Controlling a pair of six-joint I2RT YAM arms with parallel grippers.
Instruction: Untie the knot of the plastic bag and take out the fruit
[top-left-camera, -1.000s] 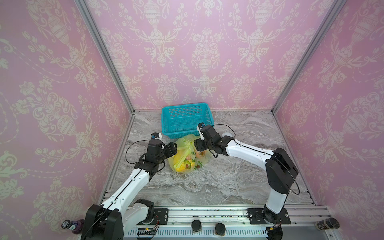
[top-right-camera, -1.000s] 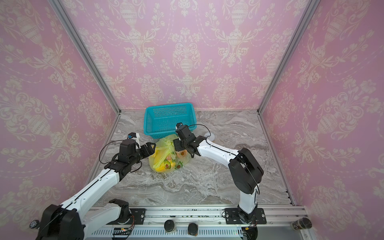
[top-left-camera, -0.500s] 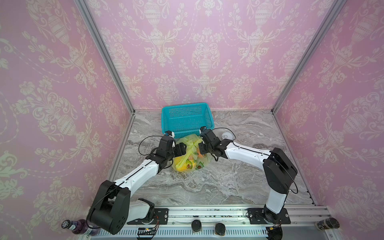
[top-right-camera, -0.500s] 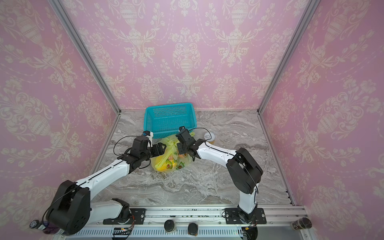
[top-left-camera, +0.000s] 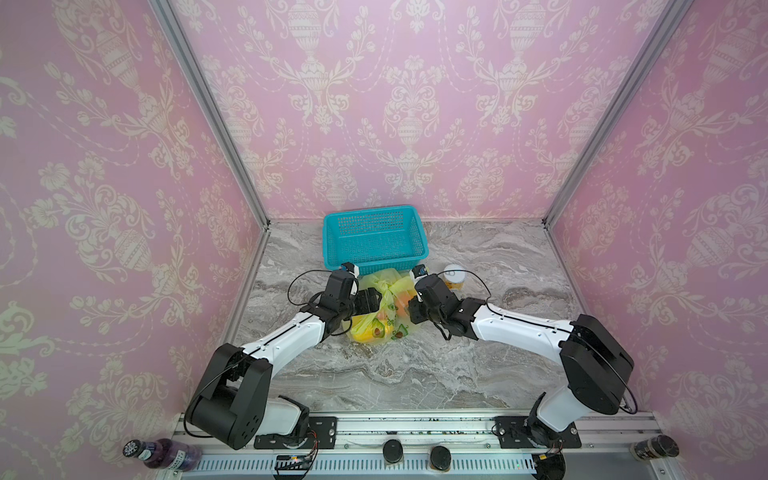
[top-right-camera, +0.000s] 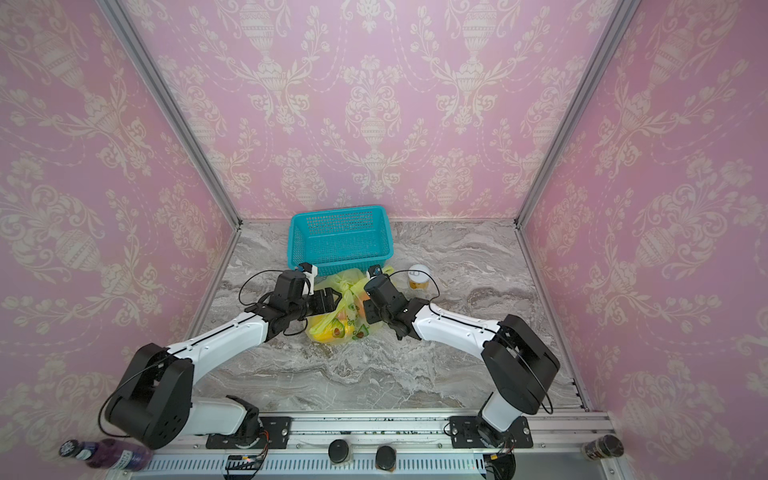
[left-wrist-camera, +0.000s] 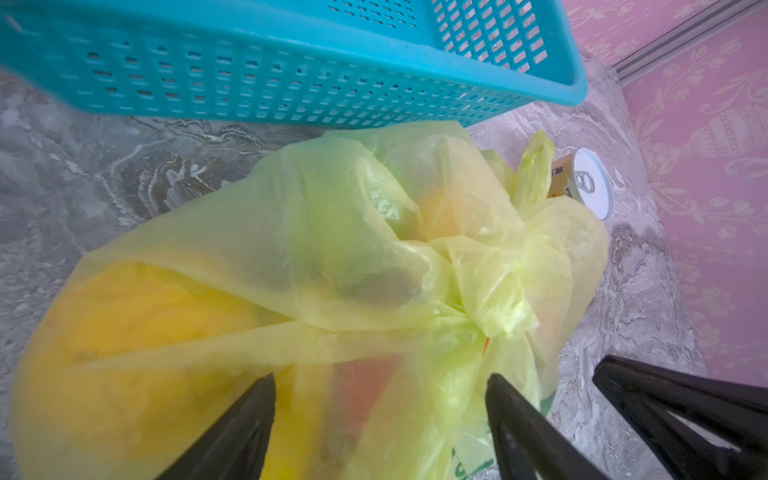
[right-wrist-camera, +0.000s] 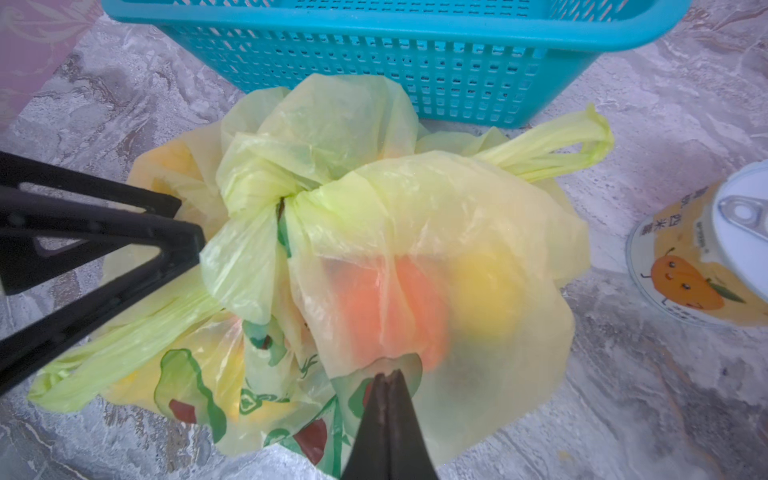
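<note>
Close behind plastic bag (top-left-camera: 388, 286): teal basket (top-left-camera: 370, 218); small can (top-left-camera: 453, 277) just beside.

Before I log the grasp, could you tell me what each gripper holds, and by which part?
The right gripper is shut, apparently pinching the translucent yellow-green plastic bag by its side film; the open left gripper holds nothing.

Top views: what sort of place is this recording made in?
Probably a staged robot test cell, not a real room: pink wallpaper panels held in aluminium posts, a marble-print tabletop, and two arms bolted to a front rail.
</note>
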